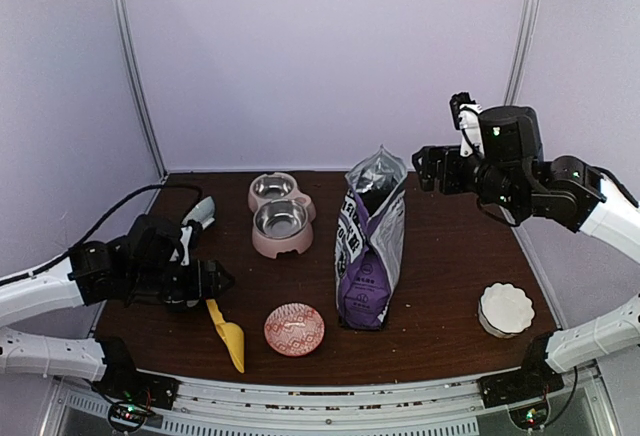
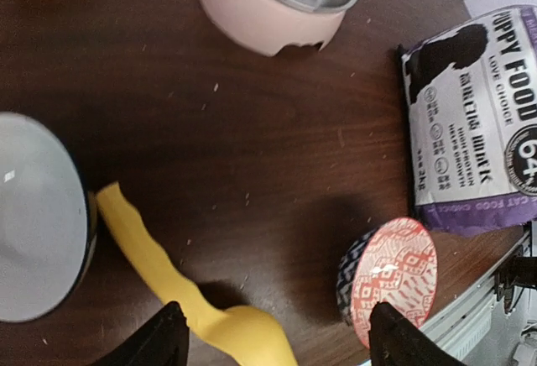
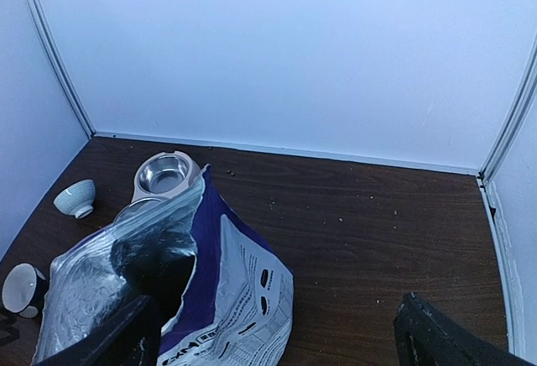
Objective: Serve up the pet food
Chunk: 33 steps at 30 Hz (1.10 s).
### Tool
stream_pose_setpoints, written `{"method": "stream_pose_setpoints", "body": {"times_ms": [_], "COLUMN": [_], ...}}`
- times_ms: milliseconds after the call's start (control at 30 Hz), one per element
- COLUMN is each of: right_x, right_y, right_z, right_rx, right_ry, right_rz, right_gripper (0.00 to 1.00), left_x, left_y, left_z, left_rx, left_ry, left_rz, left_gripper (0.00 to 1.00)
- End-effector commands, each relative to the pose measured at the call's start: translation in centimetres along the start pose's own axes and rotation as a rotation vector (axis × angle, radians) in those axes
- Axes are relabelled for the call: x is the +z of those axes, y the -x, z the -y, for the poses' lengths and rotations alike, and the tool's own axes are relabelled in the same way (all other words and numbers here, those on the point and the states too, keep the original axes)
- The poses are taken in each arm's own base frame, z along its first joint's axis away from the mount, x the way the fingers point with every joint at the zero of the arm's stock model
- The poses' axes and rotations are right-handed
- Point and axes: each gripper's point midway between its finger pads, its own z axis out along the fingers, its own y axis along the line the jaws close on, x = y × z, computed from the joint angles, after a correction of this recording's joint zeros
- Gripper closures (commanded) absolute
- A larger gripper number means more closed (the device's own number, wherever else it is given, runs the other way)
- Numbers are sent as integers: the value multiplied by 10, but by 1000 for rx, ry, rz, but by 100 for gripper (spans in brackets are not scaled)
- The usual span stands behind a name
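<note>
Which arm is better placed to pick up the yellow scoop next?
Left. The left pincer, open, hovers just over the scoop; the right pincer is raised high on the far side of the food bag, away from it.

The dark wood counter [image 1: 450, 246] carries an open purple bag [image 1: 372, 256], upright near the middle. Just left of it sits a pink feeder [image 1: 280, 216] with two steel bowls. Near the front edge are a red patterned dish [image 1: 294, 329] and a yellow scoop [image 1: 227, 334]. A white dish [image 1: 505, 309] sits well apart at the right, and a pale bowl [image 3: 74, 197] at the left. Small specks dot the wood.
</note>
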Motion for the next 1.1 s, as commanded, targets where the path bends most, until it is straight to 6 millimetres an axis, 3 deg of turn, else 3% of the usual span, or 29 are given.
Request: {"method": "stream_pose_setpoints", "body": {"times_ms": [0,267,767,1067], "right_x": [5,7,5,10], "right_y": [2,1,1,-4], "right_z": [8,14,12,11], "right_rx": [35,50,84,66], "right_ry": [-55,-87,-63,-73], "right_rz": [25,33,50,34], "right_gripper": [1,1,0,0], "left_x": [2,21,36,38], "left_y": [-29,-68,-77,-78], "left_z": [-8,-11,4,8], "left_rx": [-273,-399,-399,-402], "left_ry": [-68,-129,-166,-178], "left_rz": [-57,-181,-269,-284], "left_gripper": [25,32,50,53]}}
